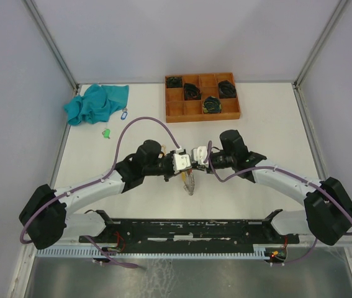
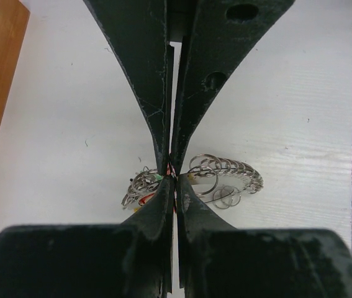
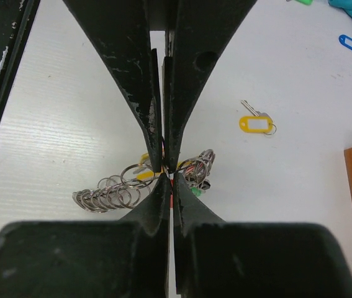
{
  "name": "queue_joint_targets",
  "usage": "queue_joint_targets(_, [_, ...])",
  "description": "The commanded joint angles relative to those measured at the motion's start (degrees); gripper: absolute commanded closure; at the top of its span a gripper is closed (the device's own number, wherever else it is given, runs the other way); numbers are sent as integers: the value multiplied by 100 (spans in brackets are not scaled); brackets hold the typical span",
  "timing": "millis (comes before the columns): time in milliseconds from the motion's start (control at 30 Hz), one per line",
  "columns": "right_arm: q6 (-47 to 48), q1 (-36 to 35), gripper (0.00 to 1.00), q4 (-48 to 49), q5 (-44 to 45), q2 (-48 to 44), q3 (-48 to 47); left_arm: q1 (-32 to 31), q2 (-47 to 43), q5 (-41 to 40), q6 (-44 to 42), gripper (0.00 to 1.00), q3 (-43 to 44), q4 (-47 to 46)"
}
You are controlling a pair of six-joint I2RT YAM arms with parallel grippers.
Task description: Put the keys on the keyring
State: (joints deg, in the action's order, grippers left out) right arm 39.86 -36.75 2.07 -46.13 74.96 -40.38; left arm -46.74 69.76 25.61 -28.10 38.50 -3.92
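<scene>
Keyring [image 2: 228,174] clamped in left jaws and right jaws; left arm [image 1: 101,184], right arm [image 1: 281,180] angled inward, meeting.

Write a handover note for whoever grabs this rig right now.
Left gripper: shut, pinching the bunch of linked silver metal rings.
Right gripper: shut on the same bunch from the opposite side.
A yellow tag shows at the pinch; whether it is threaded, cannot tell.
Loose on the table: small metal key with yellow oval tag, blue-tagged key beside the teal cloth, green tag.
Done: several tagged keys on. Left: thread those three.
</scene>
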Motion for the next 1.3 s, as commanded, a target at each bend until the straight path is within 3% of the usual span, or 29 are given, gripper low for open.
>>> queue_joint_targets(0, [-161, 48, 99, 390, -252, -230, -80, -42, 18, 110, -189, 97, 135, -370])
queue_joint_targets(100, [-378, 145, 99, 634, -243, -297, 22, 8, -101, -24, -13, 89, -52, -700])
queue_joint_targets(367, [-848, 361, 99, 1377, -399, -522, 316, 471, -667, 104, 934, 69, -1066, -2748])
queue_joint_targets(567, [-936, 428, 99, 1527, -439, -582, 387, 684, -568, 387, 1347, 59, -1239, -3271])
queue_joint_targets(933, [-1019, 458, 99, 1675, -648, -535, 408, 880, -304, 775, 1592, 58, -1267, -3617])
queue_joint_targets(1267, [-882, 467, 99, 1415, -931, -516, 290, 1057, -83, 1561, 1527, 66, -1236, -3633])
